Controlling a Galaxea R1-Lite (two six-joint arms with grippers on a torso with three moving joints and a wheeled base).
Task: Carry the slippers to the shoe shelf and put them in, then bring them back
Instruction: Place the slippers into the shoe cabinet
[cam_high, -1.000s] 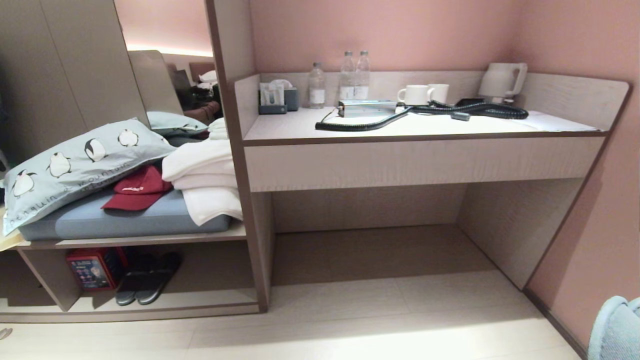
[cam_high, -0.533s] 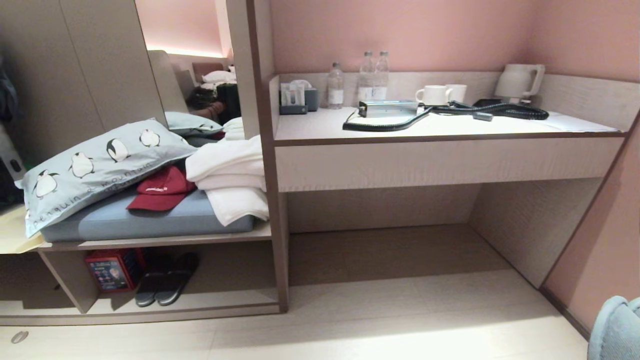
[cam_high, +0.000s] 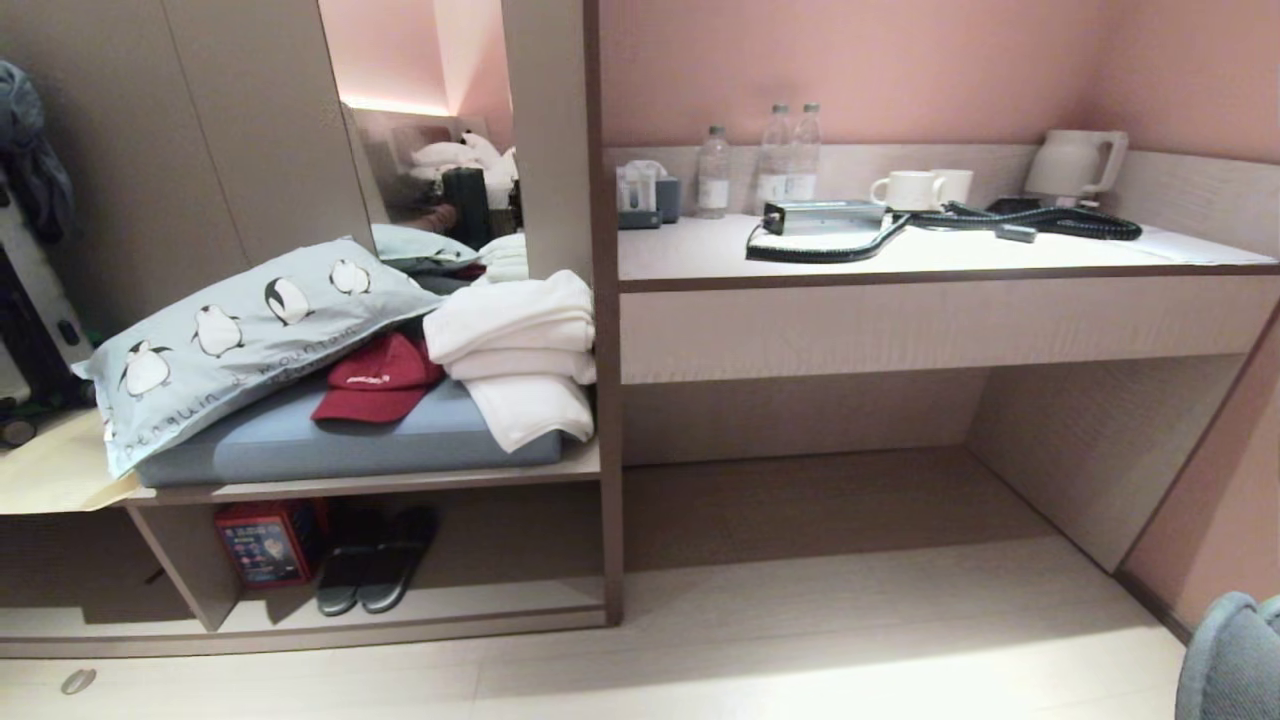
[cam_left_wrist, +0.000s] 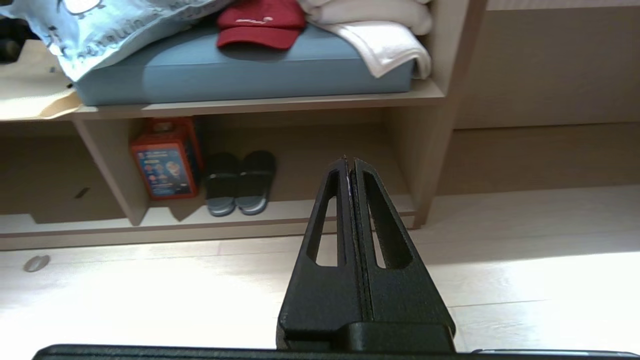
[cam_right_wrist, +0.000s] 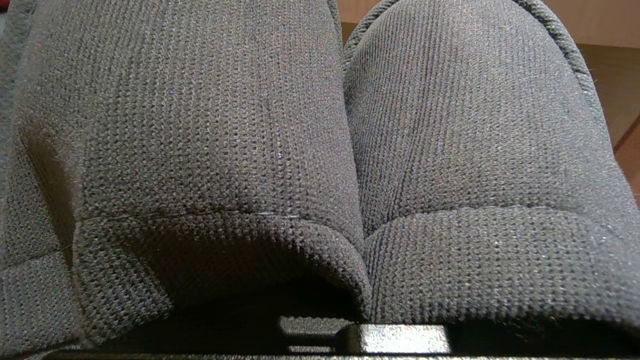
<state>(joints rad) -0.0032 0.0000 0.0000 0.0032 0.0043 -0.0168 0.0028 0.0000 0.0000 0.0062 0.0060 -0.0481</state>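
Three clear plastic water bottles (cam_high: 773, 160). Two white ceramic mugs (cam_high: 908, 189). One pale electric kettle (cam_high: 1075, 163). One black ribbed hose (cam_high: 1040, 222). One dark red baseball cap (cam_high: 378, 378). One pale blue pillow printed with penguins (cam_high: 250, 335). One blue-grey flat seat cushion (cam_high: 380, 440). One red printed box (cam_high: 268, 542). Two dark flat slides (cam_high: 375, 560), side by side as a pair. Two grey knitted fabric slippers (cam_right_wrist: 200, 150), also a pair.

The low shoe shelf (cam_high: 420, 612) holds a dark pair of slides (cam_high: 375, 560) beside a red box (cam_high: 268, 543). The shelf above carries a blue cushion (cam_high: 330, 445) under a penguin pillow (cam_high: 240, 335), red cap (cam_high: 375, 378) and white towels (cam_high: 515, 345). The counter (cam_high: 900, 260) bears bottles (cam_high: 785, 160), cups (cam_high: 915, 188), a kettle (cam_high: 1075, 165).
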